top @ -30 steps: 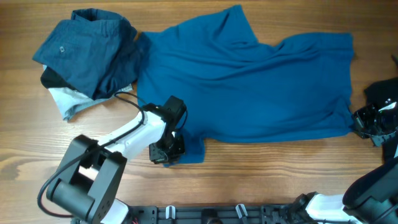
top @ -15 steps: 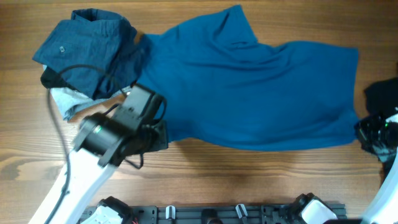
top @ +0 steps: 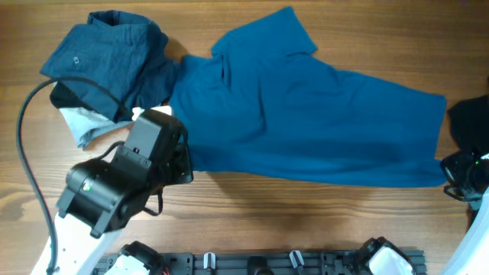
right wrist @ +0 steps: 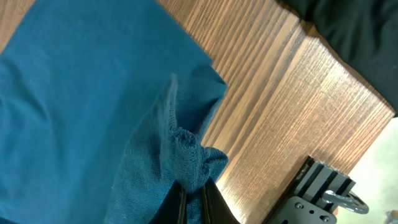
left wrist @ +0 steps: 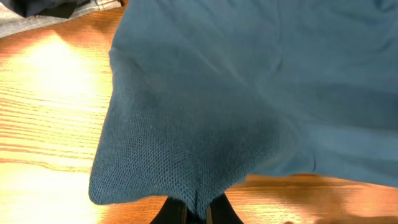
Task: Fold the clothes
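The bright blue shirt [top: 306,114] lies stretched across the table, pulled between both grippers. My left gripper [top: 186,166] is shut on the shirt's lower left corner. In the left wrist view the knit fabric [left wrist: 186,143] hangs from the closed left gripper [left wrist: 196,214] above the wood. My right gripper [top: 451,174] is shut on the lower right corner. In the right wrist view a bunched fold of the shirt [right wrist: 186,149] is pinched in the right gripper [right wrist: 191,208]. The other clothes, navy [top: 107,61], black [top: 65,95] and pale grey [top: 84,126], sit in a pile at the upper left.
A black cloth [top: 470,122] lies at the right edge, also seen in the right wrist view as black cloth [right wrist: 354,31]. A black metal rail [top: 267,263] runs along the table's front edge. My left arm's cable [top: 30,122] loops over the left side.
My left arm has risen and swung left with the shirt's corner held. The right gripper has shifted slightly right, and the shirt now lies more taut and slanted.
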Motion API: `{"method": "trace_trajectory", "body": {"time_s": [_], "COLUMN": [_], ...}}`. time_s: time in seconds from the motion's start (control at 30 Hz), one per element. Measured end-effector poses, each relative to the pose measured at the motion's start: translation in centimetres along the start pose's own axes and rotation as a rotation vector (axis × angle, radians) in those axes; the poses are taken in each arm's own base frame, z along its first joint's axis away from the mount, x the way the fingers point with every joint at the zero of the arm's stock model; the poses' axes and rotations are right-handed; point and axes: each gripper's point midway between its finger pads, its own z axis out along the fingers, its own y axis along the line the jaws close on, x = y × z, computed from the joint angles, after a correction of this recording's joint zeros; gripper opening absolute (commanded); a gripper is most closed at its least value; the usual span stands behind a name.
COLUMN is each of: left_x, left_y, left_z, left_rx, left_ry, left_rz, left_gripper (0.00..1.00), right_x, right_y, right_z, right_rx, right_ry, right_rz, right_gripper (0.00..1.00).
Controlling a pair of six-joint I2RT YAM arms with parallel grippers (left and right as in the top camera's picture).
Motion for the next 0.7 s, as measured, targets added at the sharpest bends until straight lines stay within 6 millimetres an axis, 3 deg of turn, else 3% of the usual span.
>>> {"method": "trace_trajectory", "body": {"time_s": [0.57, 0.7], "left_x": [-0.5, -2.2], "left_y": [-0.1, -0.7], "left_z": [0.7, 0.8], "left_rx": [-0.020, -0.007], "left_ry": [-0.002, -0.067], "left_rz": [0.010, 0.015], "left_gripper": [0.04, 0.04], "right_x": [0.0, -0.7], "right_y": [-0.3, -0.2], "right_z": [0.0, 1.2], "right_rx": [0.016, 0.036], "right_ry": [0.001, 0.019], "right_rz": [-0.005, -0.004], "right_gripper": [0.04, 0.04]}}
